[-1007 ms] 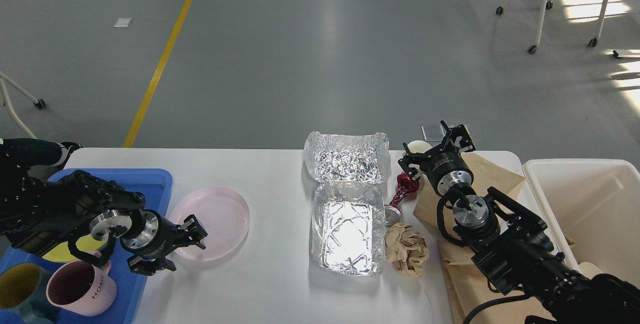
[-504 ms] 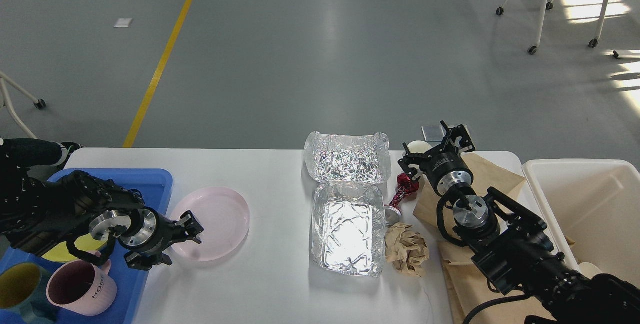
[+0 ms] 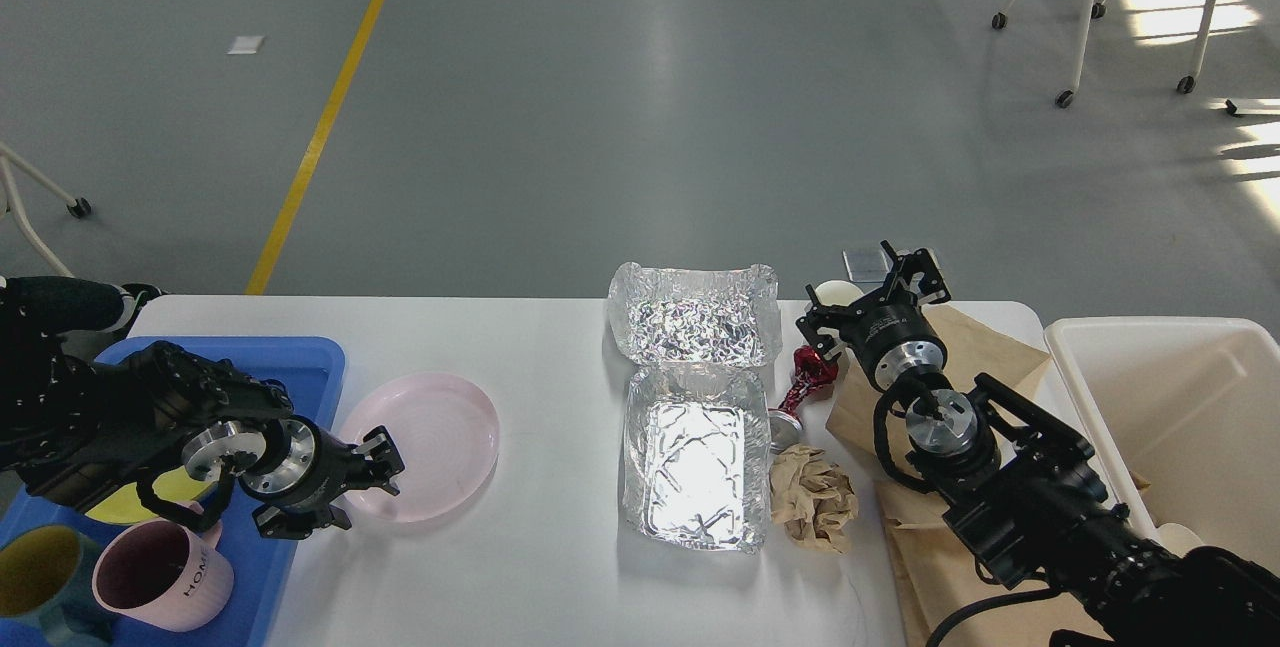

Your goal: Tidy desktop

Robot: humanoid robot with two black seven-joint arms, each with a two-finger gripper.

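Our spread left hand (image 3: pixel 345 492) has drawn back along the smooth pink plate's (image 3: pixel 425 445) rim beside crinkled foil (image 3: pixel 695 462) on the matte tabletop (image 3: pixel 530 567); right hand (image 3: pixel 870 299) spread, unmoved.

The left gripper (image 3: pixel 350 492) shows dark against the rim of the pink plate (image 3: pixel 430 437), so whether its fingers touch that rim cannot be told. Behind it, the yellow dish (image 3: pixel 125 505) lies mostly hidden under the arm. Nearer the bottom edge, a pink mug (image 3: pixel 160 577) and a teal cup (image 3: pixel 40 572) (both on the blue tray (image 3: pixel 290 362)) are seen, the cup cut off. Beside the right gripper (image 3: pixel 875 299), a cream round thing (image 3: pixel 838 294) is partly hidden. The cream bin (image 3: pixel 1150 337) runs off the right edge.
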